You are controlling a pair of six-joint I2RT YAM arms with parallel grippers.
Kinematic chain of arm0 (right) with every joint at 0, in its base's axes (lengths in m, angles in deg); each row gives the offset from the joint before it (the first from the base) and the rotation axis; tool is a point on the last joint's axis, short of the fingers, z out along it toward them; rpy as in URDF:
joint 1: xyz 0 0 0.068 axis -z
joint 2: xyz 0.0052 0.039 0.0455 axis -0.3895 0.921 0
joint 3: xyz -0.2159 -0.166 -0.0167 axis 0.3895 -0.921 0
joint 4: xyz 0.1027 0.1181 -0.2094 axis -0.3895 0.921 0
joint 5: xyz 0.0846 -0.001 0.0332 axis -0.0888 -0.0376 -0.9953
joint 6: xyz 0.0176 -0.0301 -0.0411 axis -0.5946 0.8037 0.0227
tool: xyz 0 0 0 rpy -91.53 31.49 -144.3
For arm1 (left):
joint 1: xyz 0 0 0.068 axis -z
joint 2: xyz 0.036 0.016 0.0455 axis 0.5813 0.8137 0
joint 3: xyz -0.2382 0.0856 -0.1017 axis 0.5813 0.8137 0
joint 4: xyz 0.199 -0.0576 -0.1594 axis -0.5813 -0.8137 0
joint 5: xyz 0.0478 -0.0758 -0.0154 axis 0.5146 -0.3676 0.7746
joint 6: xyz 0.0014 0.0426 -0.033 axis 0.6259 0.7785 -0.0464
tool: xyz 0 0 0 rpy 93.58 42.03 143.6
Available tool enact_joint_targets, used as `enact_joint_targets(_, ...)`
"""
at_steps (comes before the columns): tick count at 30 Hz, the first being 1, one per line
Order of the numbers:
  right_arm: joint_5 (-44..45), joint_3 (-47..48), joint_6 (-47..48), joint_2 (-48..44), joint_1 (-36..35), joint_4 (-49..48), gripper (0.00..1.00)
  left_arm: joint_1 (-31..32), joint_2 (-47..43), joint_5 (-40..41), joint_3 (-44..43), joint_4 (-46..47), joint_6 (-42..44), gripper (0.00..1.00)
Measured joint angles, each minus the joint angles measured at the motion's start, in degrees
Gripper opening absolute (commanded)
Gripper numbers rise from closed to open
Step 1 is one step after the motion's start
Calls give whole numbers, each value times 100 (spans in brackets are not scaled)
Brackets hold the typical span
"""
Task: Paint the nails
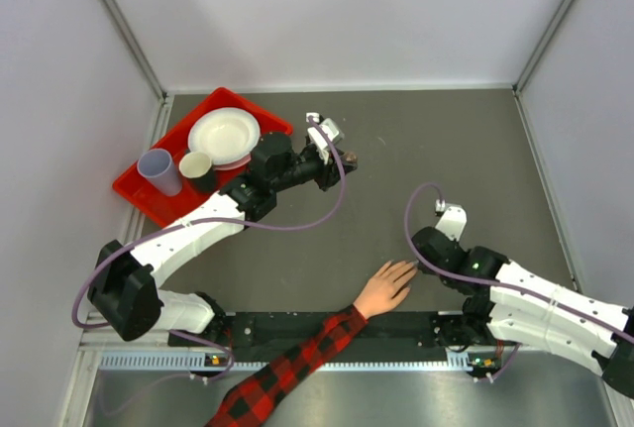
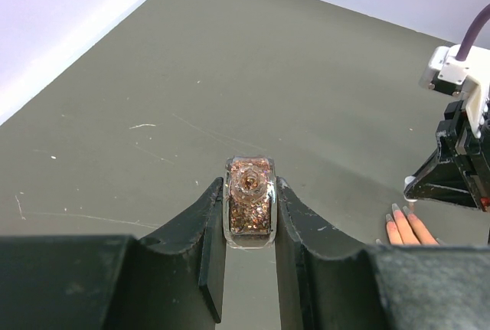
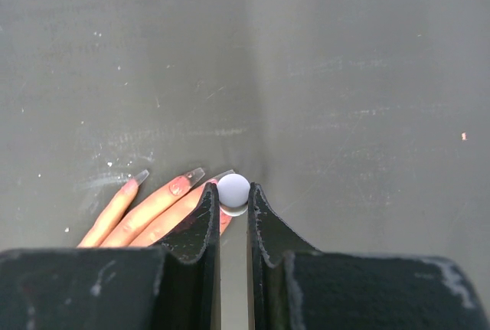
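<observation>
Red plastic marks the tray [image 1: 131, 192] in the worktop's [image 1: 446, 140] far left corner, stacked with dishes and cups, probably kept there out of the way of the painting. Right of it, toward the middle of the worktop, the left gripper [image 2: 249, 186] is clamped tight on a small glass bottle [image 2: 249, 219] of coppery glitter polish. It holds the bottle upright with the neck on top, apparently uncapped, likely so a brush can dip in without spilling. The hand [image 1: 384, 288] lies flat near the middle of the worktop's near edge, plaid sleeve [image 1: 297, 358] trailing off that edge and fingers spread toward the right arm, so each of the nails [image 3: 195, 174] can be reached. The right gripper [image 3: 233, 196] is closed on a white round-topped cap [image 3: 233, 187], presumably the brush handle, pointing down just over the fingertips. Whether the bristles touch a nail cannot be told.
</observation>
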Motion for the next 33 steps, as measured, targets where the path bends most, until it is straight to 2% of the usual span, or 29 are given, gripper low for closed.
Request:
enact_joint_targets(18, -282, 0, 155, 293, 2, -332, 0, -4, 0, 0, 0, 0, -2, 0)
enact_joint_targets(33, -227, 0, 48, 439, 4, -247, 0, -15, 0, -2, 0, 0, -22, 0)
